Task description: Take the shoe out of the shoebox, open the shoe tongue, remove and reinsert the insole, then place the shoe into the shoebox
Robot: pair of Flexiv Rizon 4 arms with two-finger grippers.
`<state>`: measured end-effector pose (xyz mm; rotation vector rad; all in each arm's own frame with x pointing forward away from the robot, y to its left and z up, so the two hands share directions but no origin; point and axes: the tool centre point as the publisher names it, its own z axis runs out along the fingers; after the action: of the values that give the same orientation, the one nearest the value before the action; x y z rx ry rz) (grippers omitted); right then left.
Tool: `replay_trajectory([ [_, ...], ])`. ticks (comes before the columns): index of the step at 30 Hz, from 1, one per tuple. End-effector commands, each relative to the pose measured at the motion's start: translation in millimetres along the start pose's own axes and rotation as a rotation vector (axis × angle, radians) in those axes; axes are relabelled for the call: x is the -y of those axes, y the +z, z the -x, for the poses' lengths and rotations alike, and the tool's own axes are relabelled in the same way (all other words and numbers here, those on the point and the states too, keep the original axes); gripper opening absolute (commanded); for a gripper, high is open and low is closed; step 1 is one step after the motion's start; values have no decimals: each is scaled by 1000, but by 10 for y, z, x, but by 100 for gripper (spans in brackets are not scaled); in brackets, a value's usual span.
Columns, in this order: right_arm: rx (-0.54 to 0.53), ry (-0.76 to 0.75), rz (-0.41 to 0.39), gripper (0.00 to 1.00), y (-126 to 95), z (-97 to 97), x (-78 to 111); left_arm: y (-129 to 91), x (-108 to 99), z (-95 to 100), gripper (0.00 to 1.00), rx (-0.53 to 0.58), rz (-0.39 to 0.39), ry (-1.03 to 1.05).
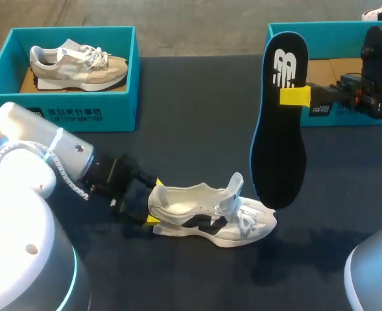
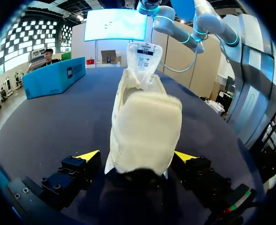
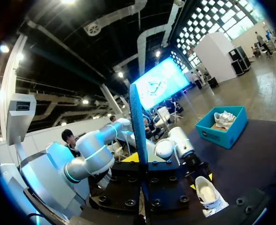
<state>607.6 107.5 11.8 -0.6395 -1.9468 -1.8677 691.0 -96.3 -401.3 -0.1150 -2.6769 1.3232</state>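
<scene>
Shoe [image 1: 210, 217]: white, on its sole on table [image 1: 191, 116], near middle, toe pointing right, tongue [image 1: 233, 186] standing up. Left gripper [image 1: 155, 202] clamps heel from left, one yellow tip each side, jaws spread heel-wide. Further back, right: insole [image 1: 278, 129], black with blue edge, upright, lower end near shoe's toe, pinched near its top by right gripper [image 1: 294, 96], jaws narrow. Far left: shoebox [image 1: 61, 113] holding second shoe [image 1: 77, 65]. Far right: second shoebox [image 1: 320, 39].

Insole [image 3: 138, 136] edge-on, clamped in right claw [image 3: 141, 161]; white shoe [image 3: 208, 194] on table [image 3: 252, 152] beyond.
</scene>
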Motion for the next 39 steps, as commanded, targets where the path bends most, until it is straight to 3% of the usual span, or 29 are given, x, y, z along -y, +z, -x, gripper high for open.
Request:
replay_trajectory([
  [1, -2, 1, -3, 0, 24, 22, -15, -166, 129, -97, 100, -6, 173, -20],
  [15, -2, 1, -3, 0, 24, 22, -15, -166, 129, -97, 100, -6, 173, -20],
  [26, -2, 1, -3, 0, 24, 22, -15, -240, 179, -68, 100, 26, 461, 16],
  [39, -2, 1, -3, 0, 24, 22, -15, -263, 194, -48, 100, -10, 698, 85],
])
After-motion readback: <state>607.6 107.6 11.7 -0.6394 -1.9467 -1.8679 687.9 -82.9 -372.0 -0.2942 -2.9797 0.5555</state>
